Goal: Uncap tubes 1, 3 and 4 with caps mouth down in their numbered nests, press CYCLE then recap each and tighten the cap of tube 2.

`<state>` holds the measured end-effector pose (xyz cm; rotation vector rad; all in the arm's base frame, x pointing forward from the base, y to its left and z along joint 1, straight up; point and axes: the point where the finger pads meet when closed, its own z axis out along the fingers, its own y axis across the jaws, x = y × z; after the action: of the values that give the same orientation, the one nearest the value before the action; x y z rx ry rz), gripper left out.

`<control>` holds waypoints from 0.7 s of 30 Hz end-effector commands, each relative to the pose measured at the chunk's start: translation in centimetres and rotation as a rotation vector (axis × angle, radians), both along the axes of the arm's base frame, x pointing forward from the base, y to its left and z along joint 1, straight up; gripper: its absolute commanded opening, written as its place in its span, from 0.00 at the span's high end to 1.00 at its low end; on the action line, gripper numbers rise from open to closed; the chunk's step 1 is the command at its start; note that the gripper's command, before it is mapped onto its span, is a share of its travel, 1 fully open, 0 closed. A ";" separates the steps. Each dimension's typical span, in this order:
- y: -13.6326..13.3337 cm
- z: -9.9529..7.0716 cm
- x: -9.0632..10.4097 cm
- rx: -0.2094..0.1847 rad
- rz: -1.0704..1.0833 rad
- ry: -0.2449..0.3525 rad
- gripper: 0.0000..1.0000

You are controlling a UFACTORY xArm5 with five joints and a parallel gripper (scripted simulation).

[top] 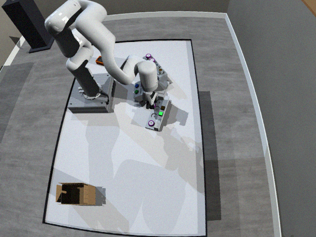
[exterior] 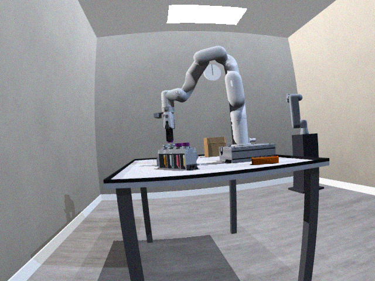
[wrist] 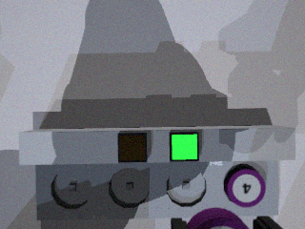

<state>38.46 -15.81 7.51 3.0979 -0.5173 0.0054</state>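
One purple round screw cap (wrist: pixel 216 220) was clenched in the hand (wrist: pixel 218 223) above the grey cap tray (wrist: pixel 71 148), green lamp (wrist: pixel 184 146) lit; recapping step evidently underway, next move requiring carriage to its own tube.

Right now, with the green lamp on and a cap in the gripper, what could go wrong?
1. Two open tubes stand side by side, so the held cap could end up on the wrong one.
2. The wrist view shows only the cap's edge in the gripper; if it sits tilted, it may cross-thread.
3. The green key lies beside the arm's path; brushing it could signal READY with cap 4 in its nest.
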 end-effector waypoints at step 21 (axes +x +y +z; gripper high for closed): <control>8.6 1.7 0.7 0.007 -0.240 -0.003 1.00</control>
<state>38.74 -10.08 9.03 3.0237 -0.8522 -0.0037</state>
